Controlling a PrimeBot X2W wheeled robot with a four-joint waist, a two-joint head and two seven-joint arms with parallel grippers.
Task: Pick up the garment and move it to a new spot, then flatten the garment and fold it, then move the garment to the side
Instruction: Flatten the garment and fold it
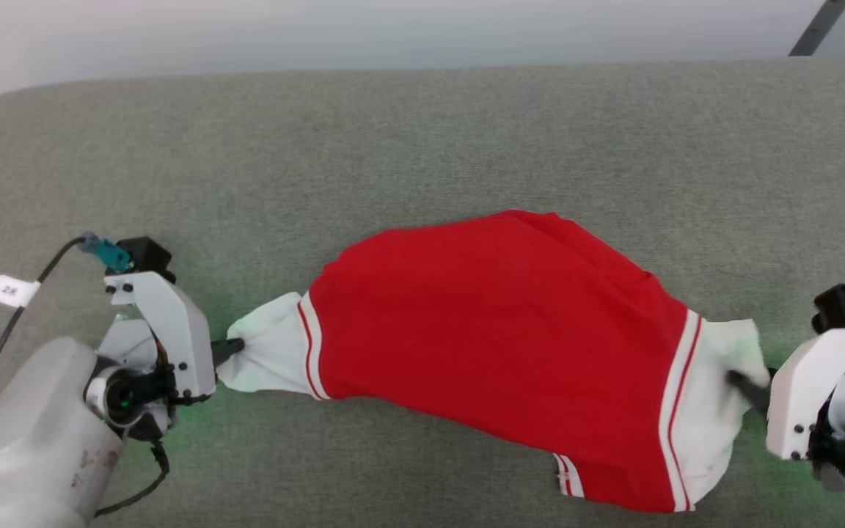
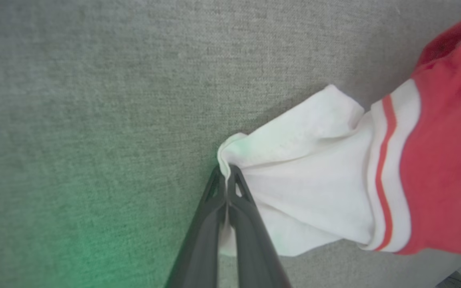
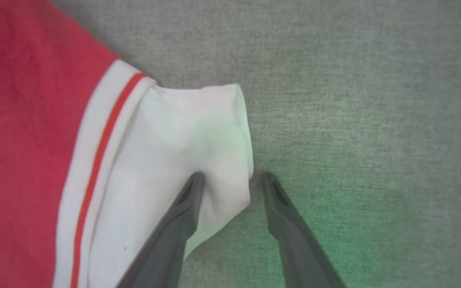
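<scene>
The garment (image 1: 496,345), a red jersey with white sleeves and red-white trim, lies bunched across the grey surface with its plain red side up. My left gripper (image 1: 235,350) is shut on the edge of the white sleeve at the left; the left wrist view shows the two dark fingers (image 2: 242,208) pressed together with the white fabric (image 2: 302,176) pinched at their tips. My right gripper (image 3: 232,182) is open at the other white sleeve (image 3: 182,132). One finger rests on the sleeve, the other on the bare surface beside its edge.
A grey fabric-covered surface (image 1: 422,147) stretches under everything, with its rounded far edge near the top and a pale wall behind it. A black cable with a white tag (image 1: 12,291) runs along my left arm.
</scene>
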